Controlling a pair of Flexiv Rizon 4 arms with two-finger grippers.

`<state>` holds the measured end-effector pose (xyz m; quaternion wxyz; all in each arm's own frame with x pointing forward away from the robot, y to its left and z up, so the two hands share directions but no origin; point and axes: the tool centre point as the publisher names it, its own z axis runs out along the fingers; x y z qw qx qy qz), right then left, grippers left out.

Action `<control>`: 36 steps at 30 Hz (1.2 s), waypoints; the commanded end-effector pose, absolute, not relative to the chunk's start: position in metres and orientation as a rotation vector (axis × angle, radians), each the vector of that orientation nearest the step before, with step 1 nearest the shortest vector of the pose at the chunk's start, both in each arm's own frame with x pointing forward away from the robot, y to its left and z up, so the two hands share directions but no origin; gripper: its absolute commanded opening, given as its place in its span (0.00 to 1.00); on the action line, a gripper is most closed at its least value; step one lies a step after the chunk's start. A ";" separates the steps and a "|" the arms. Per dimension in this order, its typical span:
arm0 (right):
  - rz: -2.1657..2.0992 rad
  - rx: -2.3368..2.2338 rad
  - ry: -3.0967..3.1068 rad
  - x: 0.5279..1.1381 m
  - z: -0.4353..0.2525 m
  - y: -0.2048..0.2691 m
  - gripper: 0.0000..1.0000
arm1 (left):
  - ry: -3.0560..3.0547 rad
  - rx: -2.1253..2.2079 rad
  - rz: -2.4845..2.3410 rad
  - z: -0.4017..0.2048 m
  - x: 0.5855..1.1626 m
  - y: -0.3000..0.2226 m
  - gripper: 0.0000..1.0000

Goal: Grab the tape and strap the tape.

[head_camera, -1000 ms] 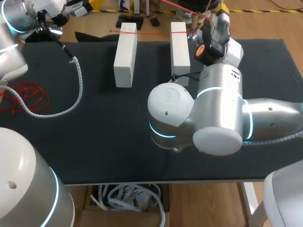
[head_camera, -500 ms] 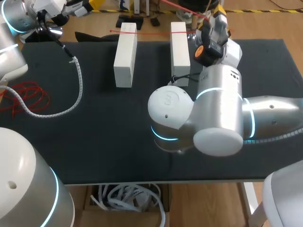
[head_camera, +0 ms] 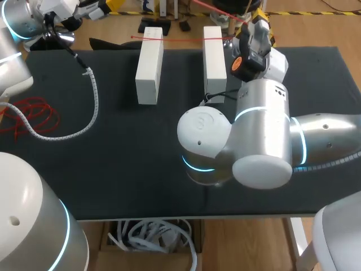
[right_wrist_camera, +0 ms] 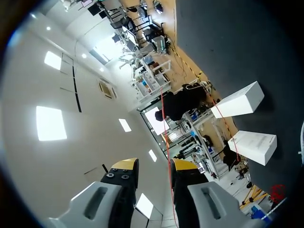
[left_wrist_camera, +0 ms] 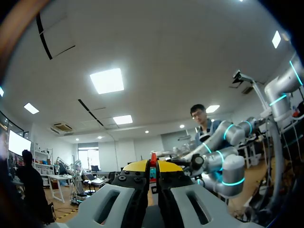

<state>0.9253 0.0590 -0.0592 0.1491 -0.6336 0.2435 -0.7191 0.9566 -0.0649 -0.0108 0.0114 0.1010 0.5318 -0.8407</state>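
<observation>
The tape [head_camera: 180,39] is seen as a thin red strand stretched taut near the far edge of the table [head_camera: 141,152], its long axis running from left to right across the far ends of two white blocks [head_camera: 149,65], which stand side by side, well apart, with their lengths pointing away from the robot. A second stretch of the same red strand is seen slanting in from beyond the far edge towards the right arm [head_camera: 259,135], which is reached over the table's middle to a spot just beside the right-hand block. In the right wrist view the right tool [right_wrist_camera: 154,166] is shown partly open, its yellow tips standing apart, and the tape is threaded lengthwise through the gap, close against one finger and clear of the other, so it is not clamped. The left arm [head_camera: 17,34] is kept at the far left corner; the left tool [left_wrist_camera: 152,165] is pointed up and away from the table, something small and red is glimpsed at its tip, perhaps an end of tape, and whether it is gripped cannot be told. A white spiral cable wrap [head_camera: 93,96] and a tangle of red wire [head_camera: 31,116] lie on the table's left side
</observation>
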 end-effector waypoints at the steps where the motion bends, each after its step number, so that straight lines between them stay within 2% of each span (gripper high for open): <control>1: -2.065 -1.831 0.696 0.926 -0.057 0.058 0.25 | 1.659 0.320 -2.625 -0.011 0.958 -0.064 0.00; 4: -2.072 -1.832 0.686 0.928 -0.055 0.057 0.16 | 1.659 0.320 -2.625 -0.011 0.958 -0.064 0.00; 8: -2.073 -1.837 0.672 0.928 -0.055 0.058 0.13 | 1.659 0.320 -2.625 -0.011 0.958 -0.064 0.00; 9: -2.072 -1.838 0.669 0.928 -0.055 0.058 0.10 | 1.659 0.320 -2.625 -0.011 0.958 -0.064 0.00; 10: -2.072 -1.841 0.664 0.929 -0.055 0.059 0.00 | 1.659 0.320 -2.625 -0.011 0.958 -0.064 0.00; 33: -2.026 -1.935 0.555 0.929 -0.056 0.060 0.00 | 1.659 0.320 -2.625 -0.011 0.958 -0.064 0.00; 36: -2.026 -1.935 0.555 0.929 -0.056 0.060 0.00 | 1.884 0.358 -2.439 -0.015 0.959 -0.064 0.00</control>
